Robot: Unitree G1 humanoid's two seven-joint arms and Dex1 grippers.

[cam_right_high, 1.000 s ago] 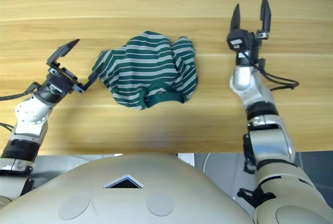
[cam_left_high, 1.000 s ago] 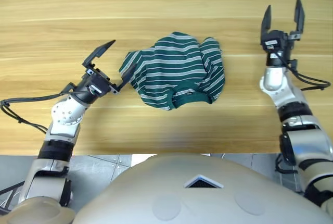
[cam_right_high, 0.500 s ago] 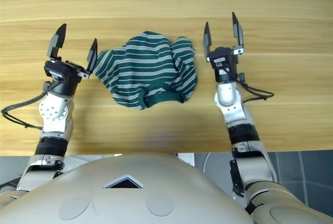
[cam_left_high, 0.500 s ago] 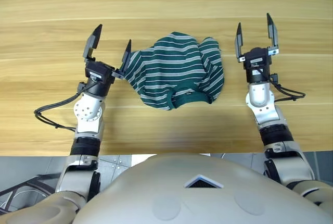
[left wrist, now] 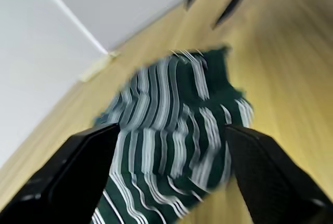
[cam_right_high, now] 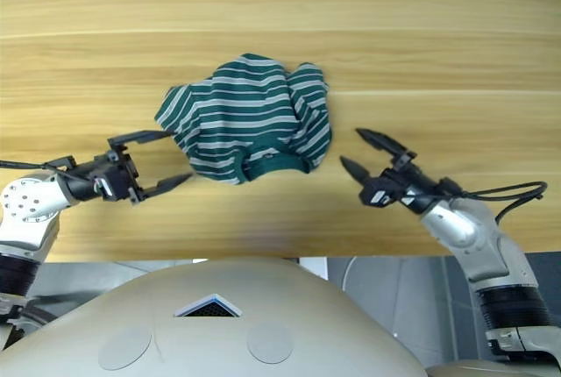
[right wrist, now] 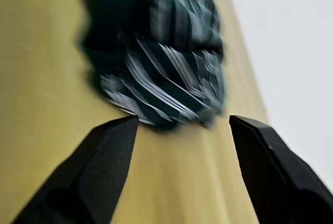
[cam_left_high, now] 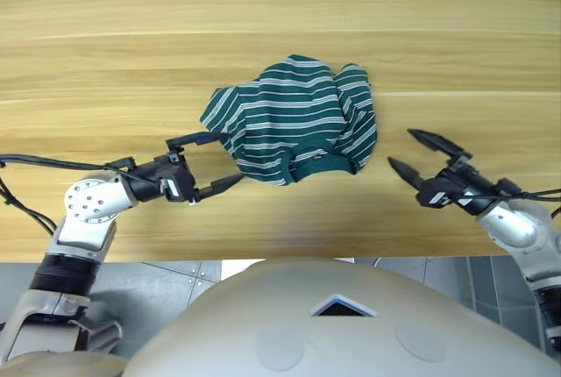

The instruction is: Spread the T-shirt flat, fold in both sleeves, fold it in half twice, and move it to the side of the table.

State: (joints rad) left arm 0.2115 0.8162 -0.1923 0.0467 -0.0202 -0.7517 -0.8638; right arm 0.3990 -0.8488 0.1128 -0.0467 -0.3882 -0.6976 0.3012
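**T-shirt lay crumpled mid-table, flanked by two open grippers**

T-shirt [cam_left_high: 294, 127], green with pale stripes, sat in a bunched heap near the middle of the wooden table [cam_left_high: 280, 9]. Its dark neckband [cam_left_high: 320, 162] was turned toward the robot's edge. No sleeve could be told apart from the folds, so spreading the shirt flat had not yet begun.

The left gripper [cam_left_high: 230, 156] lay low and sideways at the heap's near-left corner. Its two fingers were spread wide and held nothing. The fingertips bracketed the cloth's edge, but whether either touched the fabric could not be told.

The right gripper [cam_left_high: 400, 147] pointed inward from the opposite side. It was just as wide open and empty, with a strip of bare wood between its tips and the shirt's right flank.

Each arm was probably set low and level with the tabletop so that a finger could slide under a hem. With one arm on each side, the two could then draw the cloth outward in opposite directions. The loose folds would likely drag unevenly unless both took firm hold.
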